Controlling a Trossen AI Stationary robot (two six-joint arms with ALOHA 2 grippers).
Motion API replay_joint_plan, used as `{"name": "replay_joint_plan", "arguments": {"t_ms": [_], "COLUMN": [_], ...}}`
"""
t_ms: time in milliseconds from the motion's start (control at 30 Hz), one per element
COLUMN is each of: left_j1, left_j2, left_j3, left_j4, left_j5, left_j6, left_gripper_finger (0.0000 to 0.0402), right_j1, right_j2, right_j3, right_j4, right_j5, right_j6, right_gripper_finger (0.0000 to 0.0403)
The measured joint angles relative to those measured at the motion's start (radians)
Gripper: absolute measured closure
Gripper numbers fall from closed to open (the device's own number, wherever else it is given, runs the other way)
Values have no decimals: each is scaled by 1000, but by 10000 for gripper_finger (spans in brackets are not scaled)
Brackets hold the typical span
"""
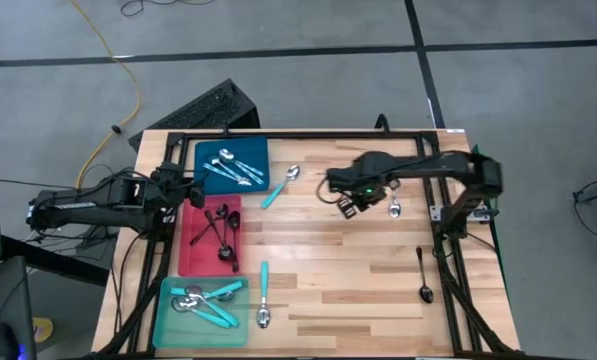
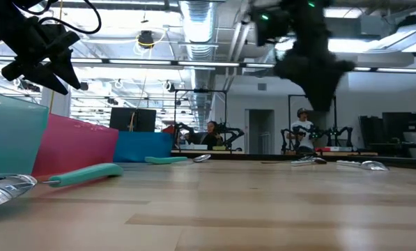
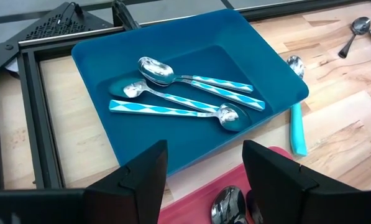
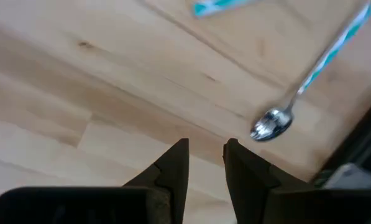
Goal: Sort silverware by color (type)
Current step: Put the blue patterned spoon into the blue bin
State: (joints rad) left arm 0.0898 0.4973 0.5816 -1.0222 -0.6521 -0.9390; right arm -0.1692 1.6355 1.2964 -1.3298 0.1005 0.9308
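Observation:
My left gripper [image 3: 204,168] [image 1: 185,190] is open and hovers over the near rim of the blue tray [image 3: 95,56], next to the red tray [image 1: 190,250]. In the blue tray lie four spoons [image 3: 191,93] with silver-and-turquoise patterned handles. Black spoons [image 1: 221,232] lie in the red tray. Turquoise-handled spoons [image 1: 210,302] fill the teal tray [image 1: 168,325]. My right gripper [image 4: 205,155] [image 1: 346,206] hangs over the bare table middle, its fingers a narrow gap apart and empty. A patterned-handle spoon [image 4: 278,121] lies flat on the wood just beyond it.
Loose on the table lie a turquoise spoon [image 1: 281,187] by the blue tray, another [image 1: 264,295] by the teal tray, a silver spoon [image 1: 395,207] and a black spoon [image 1: 424,275] on the right. A black frame [image 1: 448,135] edges the table.

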Motion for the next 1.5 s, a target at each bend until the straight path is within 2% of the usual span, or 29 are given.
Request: {"name": "replay_joint_plan", "arguments": {"t_ms": [200, 400, 600, 733, 967, 1500], "left_j1": [0, 0, 0, 0, 0, 0], "left_j2": [0, 0, 0, 0, 0, 0], "left_j3": [0, 0, 0, 0, 0, 0], "left_j4": [0, 1, 0, 0, 0, -1], "left_j5": [0, 0, -1, 0, 2, 0], "left_j6": [-9, -18, -43, -51, -53, -53], "left_gripper_finger": [207, 207, 207, 207, 207, 207], "right_j1": [-80, -203, -326, -397, -512, -594], "right_j2": [-154, -227, -226, -198, -145, -38], "right_j3": [-250, -391, -435, -455, -464, -532], "right_j4": [141, 177, 259, 329, 347, 509], "right_j5": [-7, -10, 5, 2, -44, -84], "right_j6": [90, 67, 0, -58, -158, -199], "right_gripper_finger": [253, 211, 184, 185, 187, 188]}}
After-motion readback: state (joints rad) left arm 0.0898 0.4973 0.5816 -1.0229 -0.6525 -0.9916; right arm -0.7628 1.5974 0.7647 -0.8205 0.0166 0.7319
